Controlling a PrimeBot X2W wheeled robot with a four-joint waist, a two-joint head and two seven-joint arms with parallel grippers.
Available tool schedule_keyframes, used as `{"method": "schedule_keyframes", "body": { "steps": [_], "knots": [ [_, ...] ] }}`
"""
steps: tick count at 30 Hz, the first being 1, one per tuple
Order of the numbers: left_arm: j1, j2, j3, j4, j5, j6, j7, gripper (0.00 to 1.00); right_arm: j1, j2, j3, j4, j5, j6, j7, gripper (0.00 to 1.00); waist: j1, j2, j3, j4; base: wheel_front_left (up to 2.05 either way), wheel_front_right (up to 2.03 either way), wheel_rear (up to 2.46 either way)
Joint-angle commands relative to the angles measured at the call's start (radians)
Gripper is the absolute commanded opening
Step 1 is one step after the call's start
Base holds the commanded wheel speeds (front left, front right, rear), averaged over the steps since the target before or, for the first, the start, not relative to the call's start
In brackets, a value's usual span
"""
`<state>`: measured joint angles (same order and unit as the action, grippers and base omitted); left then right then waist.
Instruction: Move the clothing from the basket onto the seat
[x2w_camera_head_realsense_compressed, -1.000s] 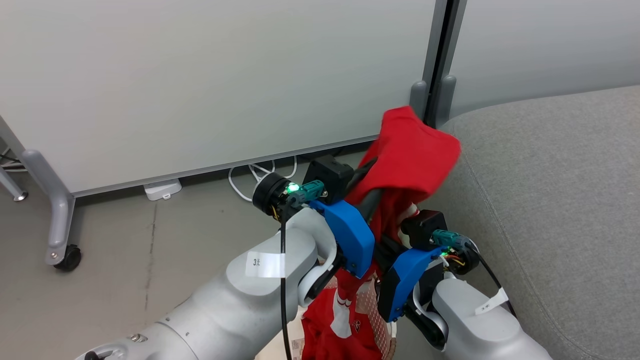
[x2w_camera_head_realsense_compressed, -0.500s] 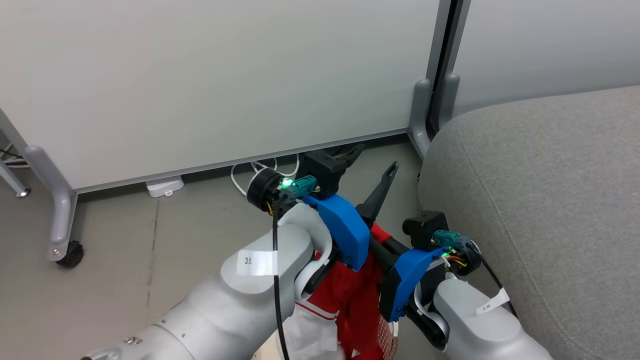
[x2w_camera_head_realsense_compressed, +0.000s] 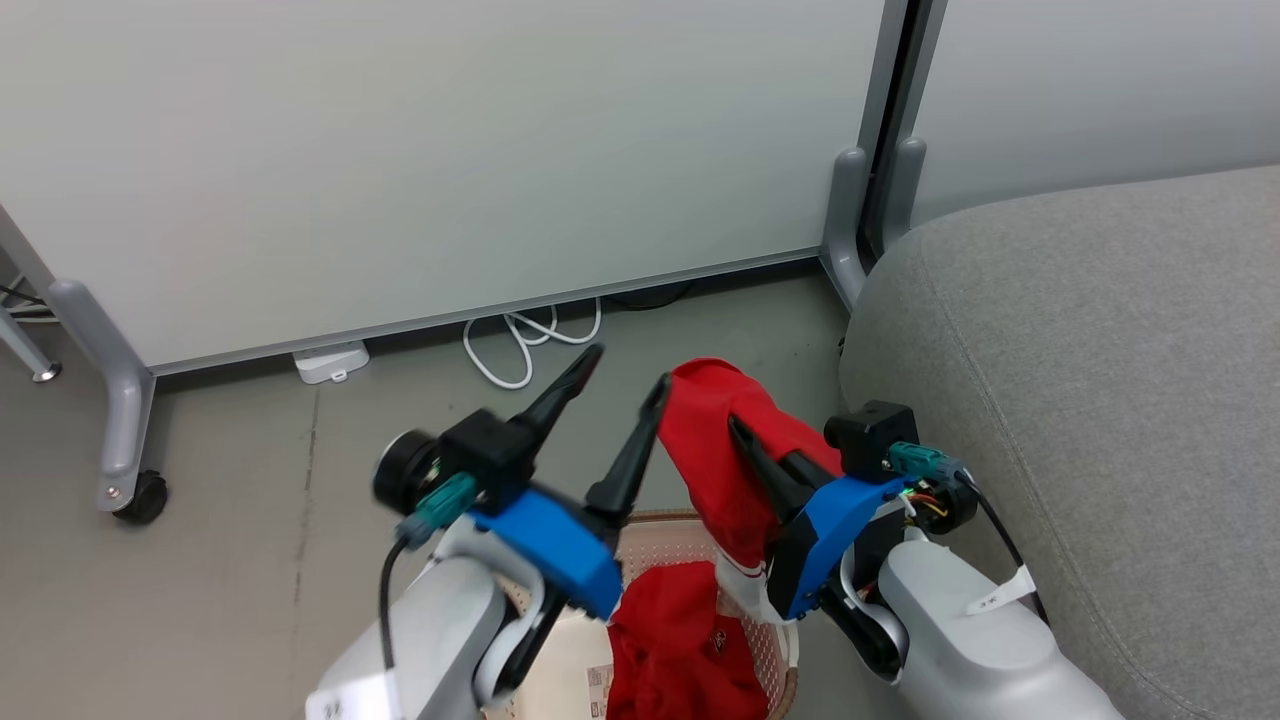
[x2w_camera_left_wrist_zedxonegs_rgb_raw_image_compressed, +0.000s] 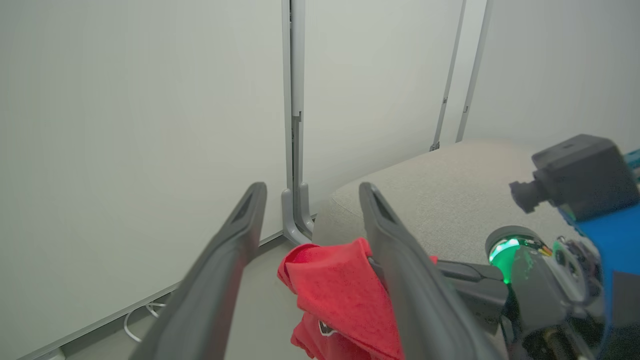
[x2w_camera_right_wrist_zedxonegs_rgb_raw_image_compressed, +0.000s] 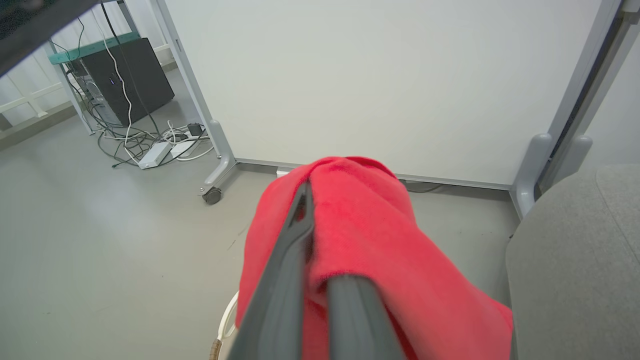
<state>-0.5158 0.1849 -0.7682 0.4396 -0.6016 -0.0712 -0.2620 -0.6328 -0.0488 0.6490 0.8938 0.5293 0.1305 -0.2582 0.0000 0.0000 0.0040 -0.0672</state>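
Observation:
A red piece of clothing hangs draped over my right gripper, which is shut on it above the basket. In the right wrist view the clothing covers the shut right gripper. More red clothing with a small white logo lies in the cream basket. My left gripper stands open just left of the hanging clothing, nothing between its fingers. The left wrist view shows the open left gripper with the clothing beyond it. The grey seat is on the right.
White partition panels on grey legs stand behind, with a caster at the left. A white cable and a white adapter lie on the floor below the panel. A black computer box with cables sits farther left.
My left gripper opened, let go of the red clothing and swung left. The clothing dropped from beside the seat's edge and now hangs on the right gripper alone.

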Motion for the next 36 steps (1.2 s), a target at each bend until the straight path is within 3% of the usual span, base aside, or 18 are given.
{"method": "schedule_keyframes", "body": {
  "steps": [1, 10, 19, 28, 36],
  "knots": [
    [0.022, 0.005, 0.013, -0.009, 0.008, -0.004, -0.004, 1.0, -0.002, -0.003, -0.005, -0.004, -0.005, 0.0, -0.006, 0.0, 0.0, 0.0, 0.001, 0.001, 0.0, 0.0, 0.0],
    [0.259, 0.029, 0.205, -0.1, 0.146, -0.041, -0.004, 1.0, 0.023, -0.003, -0.063, -0.009, -0.037, 0.0, -0.007, 0.0, 0.0, 0.0, 0.01, 0.008, 0.0, 0.0, 0.0],
    [0.364, 0.002, 0.337, -0.124, 0.219, -0.056, -0.004, 1.0, 0.031, -0.003, -0.114, -0.021, -0.073, 0.0, -0.006, 0.0, 0.0, 0.0, 0.023, 0.017, 0.0, 0.0, 0.0],
    [0.382, -0.027, 0.369, -0.136, 0.255, -0.059, -0.004, 1.0, 0.039, -0.003, -0.141, -0.046, -0.091, 0.0, 0.008, 0.0, 0.0, 0.0, 0.035, -0.003, 0.0, 0.0, 0.0],
    [0.381, -0.016, 0.37, -0.146, 0.249, -0.059, -0.004, 1.0, 0.036, -0.003, -0.154, -0.073, -0.105, 0.0, 0.02, 0.0, 0.0, 0.0, 0.053, -0.097, 0.0, 0.0, 0.0]
  ]
}}
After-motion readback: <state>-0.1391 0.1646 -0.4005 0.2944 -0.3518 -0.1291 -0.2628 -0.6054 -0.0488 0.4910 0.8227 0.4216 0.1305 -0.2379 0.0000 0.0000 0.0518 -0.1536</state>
